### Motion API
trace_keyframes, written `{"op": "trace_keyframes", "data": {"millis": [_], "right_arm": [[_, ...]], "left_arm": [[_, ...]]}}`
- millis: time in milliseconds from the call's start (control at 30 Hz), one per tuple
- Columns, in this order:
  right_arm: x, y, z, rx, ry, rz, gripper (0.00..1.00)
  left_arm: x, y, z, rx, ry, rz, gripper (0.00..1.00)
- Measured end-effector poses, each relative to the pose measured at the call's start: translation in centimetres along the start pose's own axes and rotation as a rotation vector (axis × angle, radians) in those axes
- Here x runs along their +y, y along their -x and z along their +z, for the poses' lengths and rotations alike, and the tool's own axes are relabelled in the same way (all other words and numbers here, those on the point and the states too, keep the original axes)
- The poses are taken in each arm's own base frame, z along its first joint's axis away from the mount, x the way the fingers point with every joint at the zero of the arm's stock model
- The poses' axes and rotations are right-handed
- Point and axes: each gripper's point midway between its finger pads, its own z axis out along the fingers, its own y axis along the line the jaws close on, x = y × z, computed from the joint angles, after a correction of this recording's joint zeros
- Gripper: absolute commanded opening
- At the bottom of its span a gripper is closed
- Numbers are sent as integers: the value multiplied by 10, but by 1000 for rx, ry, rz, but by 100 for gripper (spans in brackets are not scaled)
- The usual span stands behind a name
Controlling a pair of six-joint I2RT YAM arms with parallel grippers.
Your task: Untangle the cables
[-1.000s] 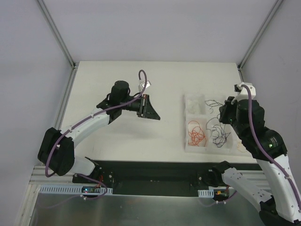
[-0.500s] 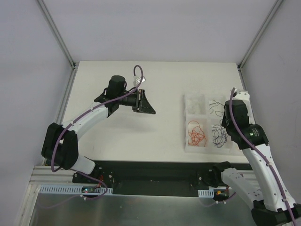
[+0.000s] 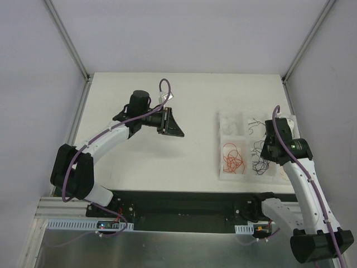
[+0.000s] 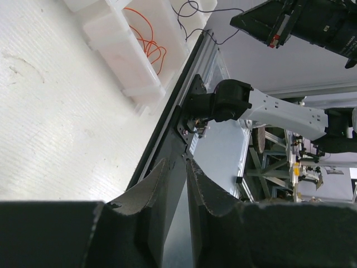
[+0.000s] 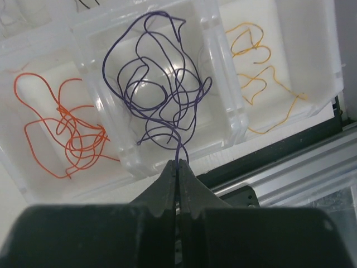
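The cables lie sorted in a white compartment tray [image 3: 221,172]. A blue-purple cable [image 5: 156,84] curls over the middle compartment, and my right gripper [image 5: 178,165] is shut on its near end, well above the tray. An orange-red cable [image 5: 62,134] lies in the compartment to its left and a pale orange one [image 5: 261,78] to its right. From above, my right gripper [image 3: 266,149] hangs over the dark cable [image 3: 258,160], with a black cable [image 3: 254,123] behind. My left gripper [image 3: 176,129] hovers mid-table with jaws slightly apart [image 4: 175,163] and nothing between them.
The tray [image 4: 120,50] stands at the table's right near corner, close to the black front rail [image 3: 184,198]. The table's raised frame edges [image 3: 83,106] run along both sides. Bare white tabletop [image 3: 145,162] lies between the left arm and the tray.
My right gripper has come down and nearer with the blue-purple cable, which now hangs over the tray's near middle compartment. The left gripper shifted slightly left and its jaws parted a little.
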Motion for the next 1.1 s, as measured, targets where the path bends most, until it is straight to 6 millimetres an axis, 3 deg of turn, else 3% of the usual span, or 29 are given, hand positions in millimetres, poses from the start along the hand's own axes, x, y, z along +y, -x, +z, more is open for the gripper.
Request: {"op": "trace_keyframes", "data": {"millis": [200, 567, 700, 900, 1100], "right_arm": [[4, -23, 5, 145, 8, -4, 0], [-12, -34, 3, 209, -50, 46, 0], [-13, -29, 7, 189, -51, 88, 0], [2, -17, 48, 181, -1, 229, 0], [15, -1, 90, 195, 4, 256, 1]], "left_arm": [[3, 0, 0, 2, 1, -10, 18], [5, 2, -2, -3, 4, -15, 19], [9, 3, -2, -5, 9, -26, 18], [12, 4, -3, -8, 14, -33, 19], [15, 4, -2, -5, 16, -40, 19]]}}
